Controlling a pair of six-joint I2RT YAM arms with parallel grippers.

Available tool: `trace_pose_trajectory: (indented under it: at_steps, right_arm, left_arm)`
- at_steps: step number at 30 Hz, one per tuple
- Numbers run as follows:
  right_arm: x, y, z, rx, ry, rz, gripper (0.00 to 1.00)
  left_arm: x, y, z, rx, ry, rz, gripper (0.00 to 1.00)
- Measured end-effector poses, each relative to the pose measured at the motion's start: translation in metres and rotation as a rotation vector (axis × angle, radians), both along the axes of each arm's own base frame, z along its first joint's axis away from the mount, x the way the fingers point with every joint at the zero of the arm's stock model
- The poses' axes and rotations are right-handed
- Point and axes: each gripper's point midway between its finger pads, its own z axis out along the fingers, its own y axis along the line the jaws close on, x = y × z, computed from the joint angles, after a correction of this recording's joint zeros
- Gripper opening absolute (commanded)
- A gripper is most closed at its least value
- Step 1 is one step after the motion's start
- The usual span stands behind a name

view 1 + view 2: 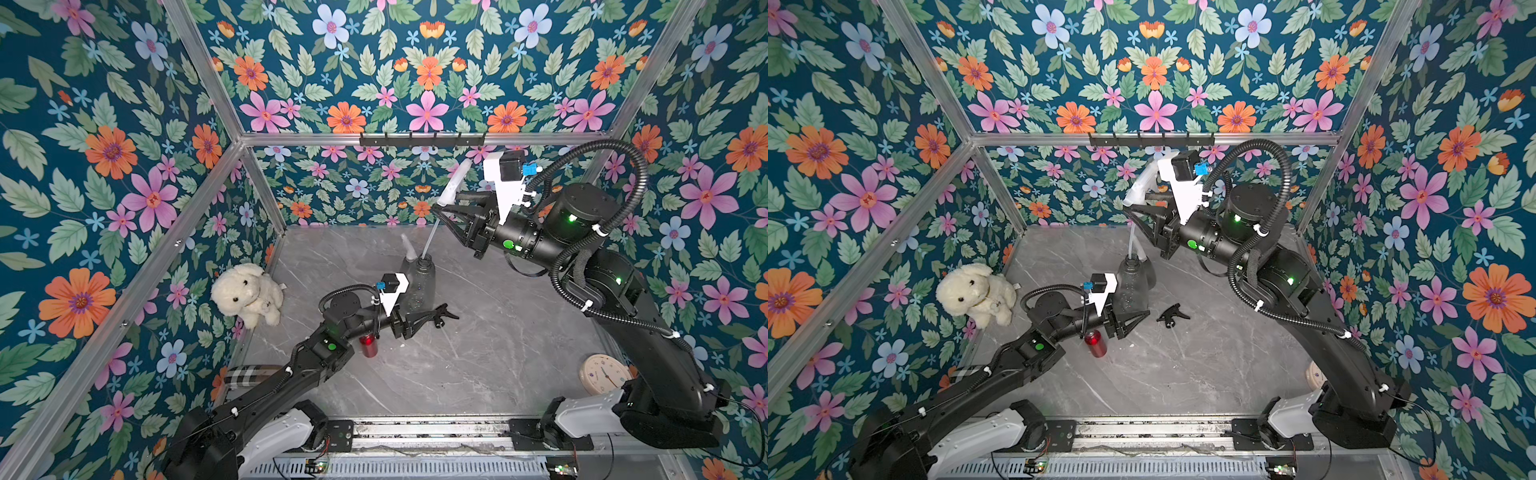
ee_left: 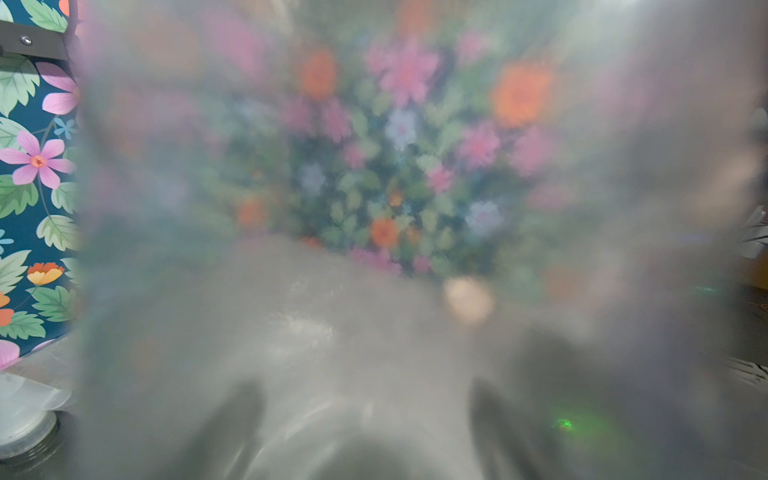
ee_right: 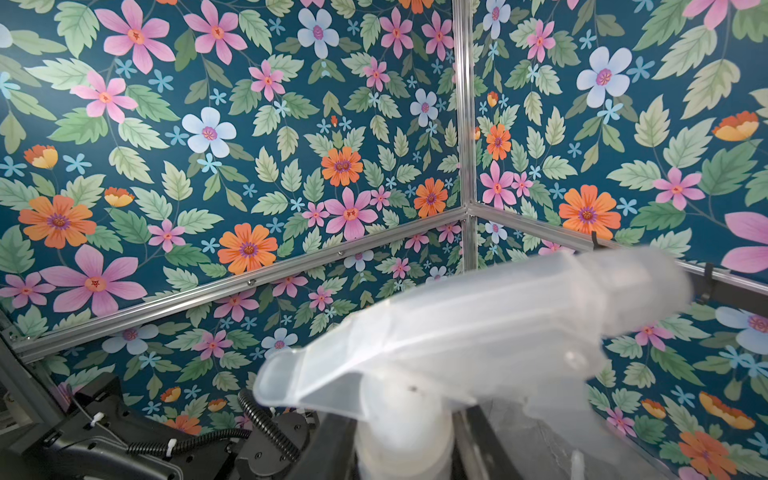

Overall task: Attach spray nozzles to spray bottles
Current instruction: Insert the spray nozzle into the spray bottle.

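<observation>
A smoky-grey spray bottle (image 1: 420,286) (image 1: 1133,286) is held upright above the table. My left gripper (image 1: 417,319) (image 1: 1133,318) is shut on its lower body, and the bottle's wall (image 2: 374,291) fills the left wrist view with my left gripper (image 2: 365,436) behind it. My right gripper (image 1: 437,208) (image 1: 1128,208) (image 3: 401,453) hovers above, shut on the collar of a whitish spray nozzle (image 1: 454,183) (image 3: 478,324). Its dip tube (image 1: 429,239) reaches down into the bottle's open neck. Just behind stands a second whitish nozzle (image 1: 406,247). A black nozzle (image 1: 444,313) (image 1: 1173,316) lies on the table. The red bottle (image 1: 368,345) (image 1: 1096,343) stands beside my left arm.
A cream plush dog (image 1: 245,293) sits at the left wall. A round clock (image 1: 602,374) lies near the right arm's base, and a plaid cloth (image 1: 245,373) lies at the front left. A black hook rail (image 1: 422,139) runs along the back wall.
</observation>
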Motion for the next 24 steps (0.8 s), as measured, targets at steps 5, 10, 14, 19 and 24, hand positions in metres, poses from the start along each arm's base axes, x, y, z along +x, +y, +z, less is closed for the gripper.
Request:
trace_pose_trajectory:
  at_steps: [5, 10, 14, 19, 24]
  right_arm:
    - [0.001, 0.002, -0.009, -0.020, 0.024, 0.002, 0.31]
    - [0.006, 0.008, -0.030, -0.048, 0.092, 0.008, 0.33]
    - [0.009, 0.017, -0.051, -0.073, 0.161, 0.031, 0.34]
    - [0.006, 0.031, -0.082, -0.114, 0.240, 0.075, 0.34]
    - [0.000, 0.036, -0.098, -0.136, 0.263, 0.105, 0.36]
  left_arm:
    - [-0.001, 0.001, 0.003, -0.003, -0.013, 0.003, 0.00]
    - [-0.002, 0.005, 0.006, -0.012, -0.026, 0.020, 0.00]
    - [-0.002, 0.006, 0.009, -0.020, -0.034, 0.020, 0.00]
    - [-0.002, 0.006, 0.012, -0.024, -0.038, 0.023, 0.00]
    - [-0.002, 0.007, 0.018, -0.041, -0.056, 0.027, 0.00]
